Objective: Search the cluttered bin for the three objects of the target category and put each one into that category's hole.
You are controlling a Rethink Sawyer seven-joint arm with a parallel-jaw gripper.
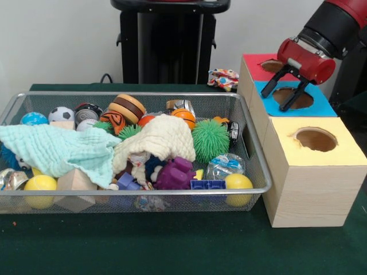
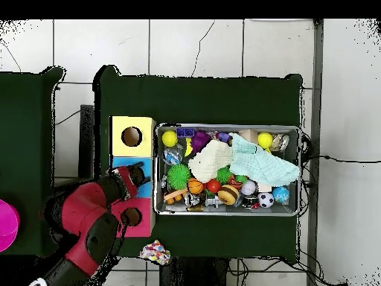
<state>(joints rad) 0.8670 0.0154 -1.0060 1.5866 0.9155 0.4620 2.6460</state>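
Observation:
The wire mesh bin (image 1: pixel 259 172) is heaped with toys and two cloths; it also shows in the overhead view (image 2: pixel 301 171). One dented clear bluish bottle (image 1: pixel 225 166) lies near its right front corner, beside a yellow ball (image 1: pixel 238 183); overhead it (image 2: pixel 173 155) lies at the bin's left end. Any other bottles are hidden. My gripper (image 1: pixel 282 97) is open and empty, right above the hole (image 1: pixel 297 98) in the blue-topped box (image 1: pixel 324 107). Overhead, the gripper (image 2: pixel 134 177) and arm cover most of the blue top (image 2: pixel 145 191).
A red-topped box (image 1: pixel 252 63) stands behind the blue one and a yellow-topped box (image 1: pixel 344 154) in front. A mint cloth (image 1: pixel 57 149) and a cream cloth (image 1: pixel 163 137) cover many toys. A colourful wrapper (image 1: pixel 223 79) lies behind the bin. A pink object (image 2: pixel 6 223) shows at the overhead view's left edge.

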